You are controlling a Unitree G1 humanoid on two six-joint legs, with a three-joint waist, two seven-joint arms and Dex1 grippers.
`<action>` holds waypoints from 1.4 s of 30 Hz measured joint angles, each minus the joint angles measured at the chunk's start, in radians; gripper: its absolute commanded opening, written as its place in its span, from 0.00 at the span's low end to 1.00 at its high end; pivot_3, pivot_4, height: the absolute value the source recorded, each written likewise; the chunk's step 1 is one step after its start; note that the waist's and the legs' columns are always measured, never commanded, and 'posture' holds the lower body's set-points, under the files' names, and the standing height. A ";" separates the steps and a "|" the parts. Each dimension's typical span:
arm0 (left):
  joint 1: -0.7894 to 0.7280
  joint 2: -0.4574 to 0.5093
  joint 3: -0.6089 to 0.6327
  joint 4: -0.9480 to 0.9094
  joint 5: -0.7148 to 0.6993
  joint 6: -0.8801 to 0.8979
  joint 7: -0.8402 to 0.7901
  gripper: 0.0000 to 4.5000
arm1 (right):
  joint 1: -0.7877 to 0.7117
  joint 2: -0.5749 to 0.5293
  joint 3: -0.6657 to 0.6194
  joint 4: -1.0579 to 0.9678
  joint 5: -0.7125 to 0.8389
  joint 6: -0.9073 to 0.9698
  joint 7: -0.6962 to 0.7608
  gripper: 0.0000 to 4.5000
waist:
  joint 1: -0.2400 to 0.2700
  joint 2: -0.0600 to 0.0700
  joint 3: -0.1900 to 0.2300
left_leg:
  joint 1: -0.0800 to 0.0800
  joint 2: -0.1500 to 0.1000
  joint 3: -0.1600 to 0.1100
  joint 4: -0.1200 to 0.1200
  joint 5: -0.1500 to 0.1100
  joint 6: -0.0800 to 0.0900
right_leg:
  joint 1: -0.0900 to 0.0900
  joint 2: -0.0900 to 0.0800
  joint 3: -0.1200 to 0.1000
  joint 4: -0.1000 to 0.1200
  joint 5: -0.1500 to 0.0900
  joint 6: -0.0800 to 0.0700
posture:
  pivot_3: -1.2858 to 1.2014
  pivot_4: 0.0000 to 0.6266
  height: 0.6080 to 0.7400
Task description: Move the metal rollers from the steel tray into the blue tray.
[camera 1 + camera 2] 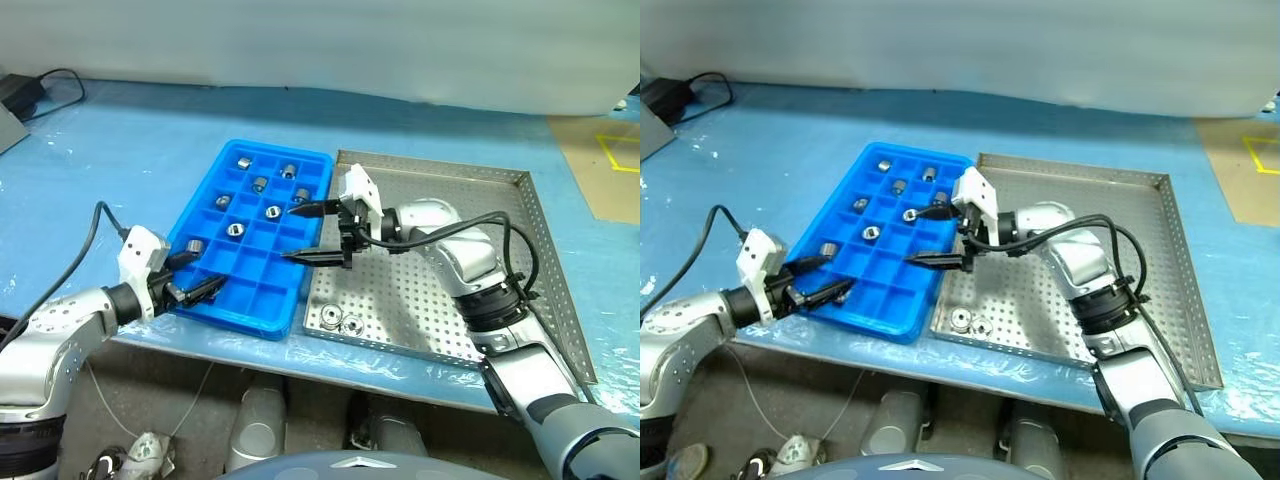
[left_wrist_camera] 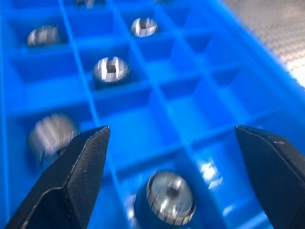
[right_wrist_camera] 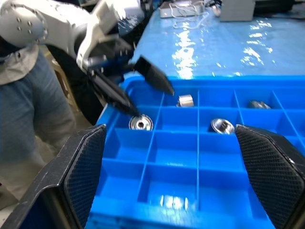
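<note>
Two metal rollers (image 1: 340, 320), shiny ribbed rings with a central hole, lie side by side on the perforated floor of the steel tray (image 1: 520, 250), near its front rim and below the right gripper (image 1: 308, 233). More of them sit one to a cell in the blue tray (image 1: 262, 305), a glossy plastic grid of small square compartments that lies just beside the steel tray. One roller (image 2: 170, 197) rests in a front cell directly between and just beyond the fingers of the left gripper (image 1: 195, 279), its ribbed side and notched hole plain in the left wrist view. Another (image 1: 195, 245) sits two cells farther from that gripper.

Both grippers stand open and hold nothing. The left one's tapered black fingers (image 2: 76, 176) are spread wide over the tray's front corner, with the roller lying free in its cell. The right gripper reaches sideways over the blue tray's edge nearest the steel tray, its textured black fingers (image 3: 267, 167) wide apart above the cells.

Thin blue sheeting (image 1: 120, 160), glossy and slightly wrinkled, covers the tabletop under both trays.
</note>
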 measured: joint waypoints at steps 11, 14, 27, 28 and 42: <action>-0.369 -0.102 -0.273 0.074 -0.053 -0.030 -0.107 0.99 | 0.133 -0.380 -0.158 -0.029 -0.012 0.037 0.067 1.00 | -0.012 0.000 -0.001 | 0.003 0.000 0.002 0.001 0.003 0.003 | 0.002 0.000 0.001 0.001 0.000 0.000 | 0.57 0.24 1.00; -0.404 -0.152 -0.332 0.137 -0.033 -0.044 -0.113 0.99 | 0.216 -0.443 -0.223 -0.022 -0.010 0.048 0.061 1.00 | -0.030 0.000 -0.001 | 0.001 0.000 0.002 0.001 0.003 0.004 | 0.001 0.000 0.001 0.000 0.000 0.000 | 0.55 0.24 1.00; -0.516 -0.204 -0.433 0.211 -0.008 -0.036 -0.196 0.99 | 0.592 -0.473 -0.451 -0.031 0.019 0.119 -0.055 1.00 | -0.102 0.002 -0.002 | 0.007 0.000 0.003 0.003 0.001 0.009 | 0.008 0.000 0.001 -0.002 0.000 0.000 | 0.50 0.24 1.00; -0.517 -0.204 -0.438 0.211 -0.011 -0.025 -0.199 0.99 | 0.598 -0.471 -0.451 -0.029 0.013 0.110 -0.061 1.00 | -0.108 0.003 -0.002 | 0.008 0.000 0.003 0.003 0.001 0.009 | 0.009 0.000 0.001 -0.002 0.000 0.000 | 0.50 0.24 1.00; -0.387 -0.240 -0.497 0.156 0.020 -0.037 -0.163 1.00 | 0.590 -0.408 -0.382 -0.003 -0.029 0.059 -0.101 0.91 | -0.114 0.005 -0.003 | 0.007 0.000 0.003 0.003 0.000 0.010 | 0.009 0.000 0.000 -0.003 0.000 0.000 | 0.51 0.24 1.00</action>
